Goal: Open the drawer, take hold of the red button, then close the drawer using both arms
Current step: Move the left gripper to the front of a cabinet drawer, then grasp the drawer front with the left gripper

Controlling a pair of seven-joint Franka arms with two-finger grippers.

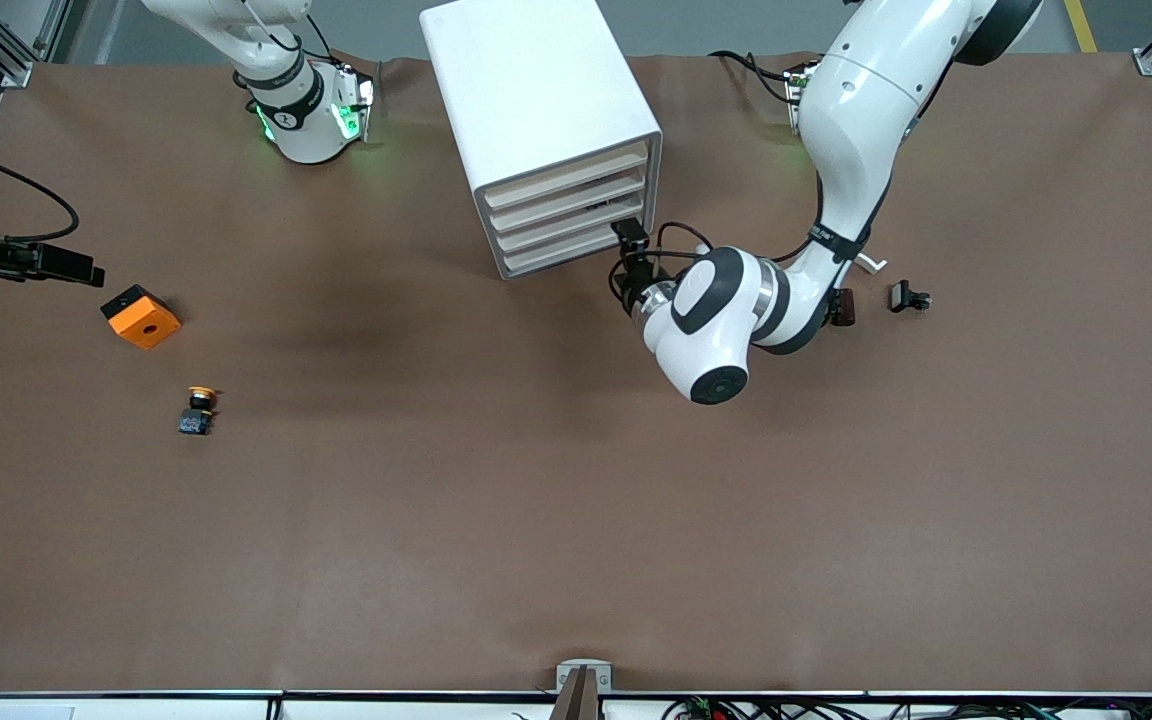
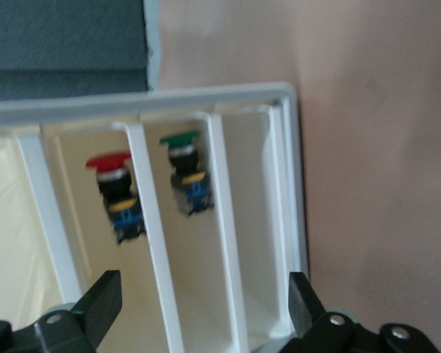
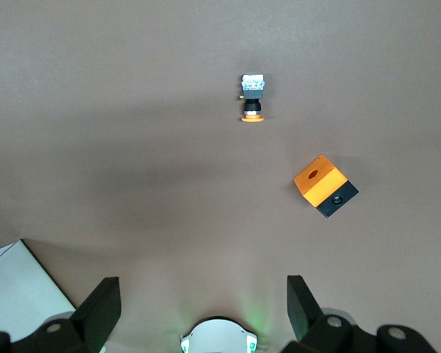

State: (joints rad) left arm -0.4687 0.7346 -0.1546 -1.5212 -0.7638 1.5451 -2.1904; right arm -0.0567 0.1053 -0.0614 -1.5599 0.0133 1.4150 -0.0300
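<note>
Left gripper (image 1: 629,243), black and two-fingered, spread wide at the front of the white four-drawer cabinet (image 1: 536,110) in the upper centre of the front view

Through the left wrist view, a cream compartment of that cabinet holds the tiny red-capped push button on a black-and-blue body (image 2: 117,193) beside a similar green-capped push button (image 2: 186,176), with a white divider bar between them; which drawer they sit in cannot be told, and the cabinet's edges are cut off. Right gripper (image 3: 198,305) is released, holding nothing, over the brown table (image 1: 576,520), waiting; its arm is mostly cut off at the frame's left edge. Below it lie the orange square block (image 1: 141,316) and the yellow-orange-capped push button (image 1: 198,410). A small black part (image 1: 907,297) at right is too small to identify
</note>
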